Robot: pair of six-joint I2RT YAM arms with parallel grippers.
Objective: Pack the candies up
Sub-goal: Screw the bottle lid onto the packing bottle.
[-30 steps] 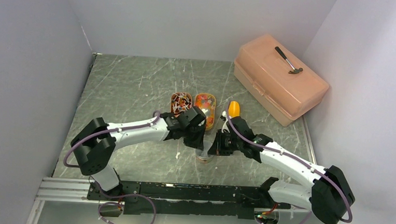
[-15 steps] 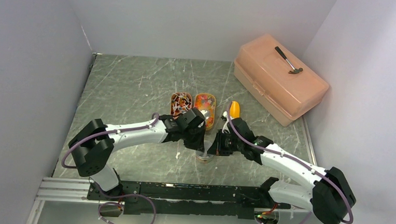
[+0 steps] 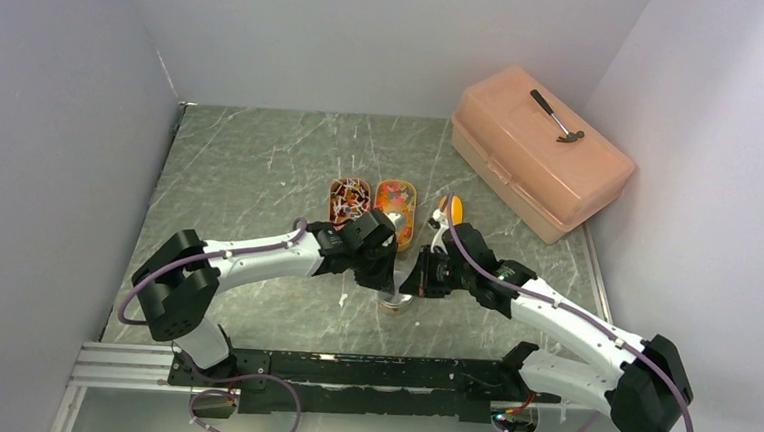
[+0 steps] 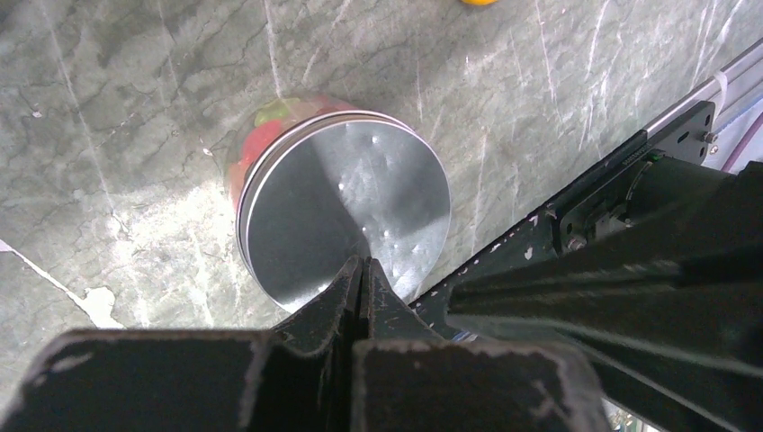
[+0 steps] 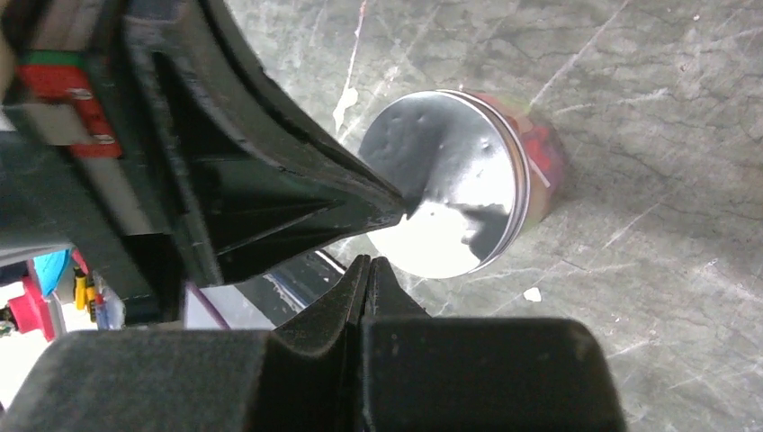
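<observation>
Pale walls close in a grey-green marbled desk (image 3: 251,168), with a peach toolbox (image 3: 537,150) against the right wall and a hammer (image 3: 556,116) lying on it. Both arms bend inward to one spot near the middle. A small glass jar (image 4: 256,153) stands upright there, a round metal lid (image 4: 346,207) on its mouth and red and green candies (image 4: 263,142) showing through the glass. Behind it sit two little trays (image 3: 349,199) holding more sweets, with an orange scoop (image 3: 452,209) just beside them.

The left claw (image 4: 363,265) has its fingers pressed together, its tip over the lid's near edge. Whether it touches the metal, I cannot tell. The right claw (image 5: 369,263) is likewise closed on nothing, its tip just beside the rim on the opposite side. The jar's axis runs vertical between the two tips, the left being nearer, so seating or turning the lid looks like the step in hand.
</observation>
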